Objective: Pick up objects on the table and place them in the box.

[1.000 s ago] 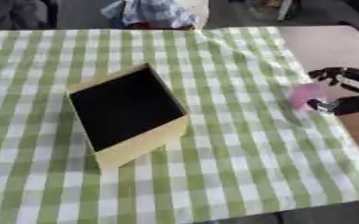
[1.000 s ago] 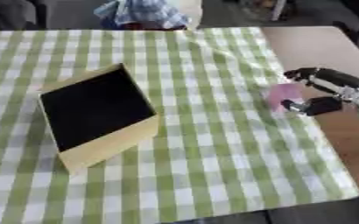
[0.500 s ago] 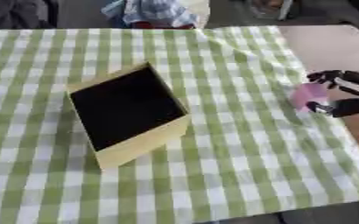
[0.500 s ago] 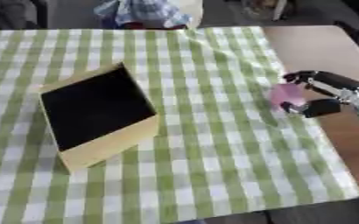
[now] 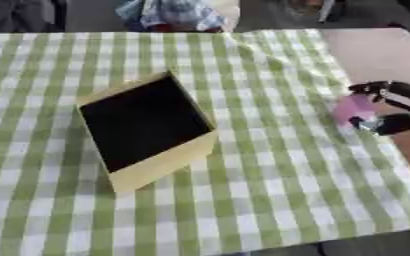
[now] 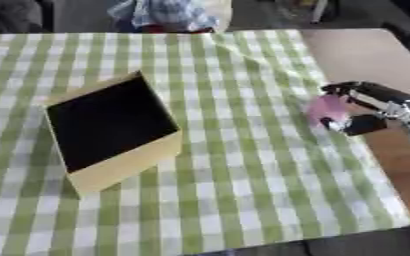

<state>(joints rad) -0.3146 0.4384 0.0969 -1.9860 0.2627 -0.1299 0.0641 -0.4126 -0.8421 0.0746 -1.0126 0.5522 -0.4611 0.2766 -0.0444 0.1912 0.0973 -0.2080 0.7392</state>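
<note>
checked cloth (image 6: 243,165): pink object (image 6: 327,107) between right hand (image 6: 370,102) fingers (image 6: 353,89).

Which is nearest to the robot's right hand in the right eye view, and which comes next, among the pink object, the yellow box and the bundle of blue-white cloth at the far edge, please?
From the right hand:
1. Pink object, in the hand's curled fingers at the cloth's right edge.
2. Yellow box, left of centre on the checked tablecloth.
3. Blue-white cloth bundle, at the far edge, up and left.

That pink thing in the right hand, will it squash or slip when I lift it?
The pink object looks small and rounded, so probably light. The right hand has fingers curled on both sides, so slipping seems unlikely. Whether it is soft cannot be told; it shows no obvious dent.
</note>
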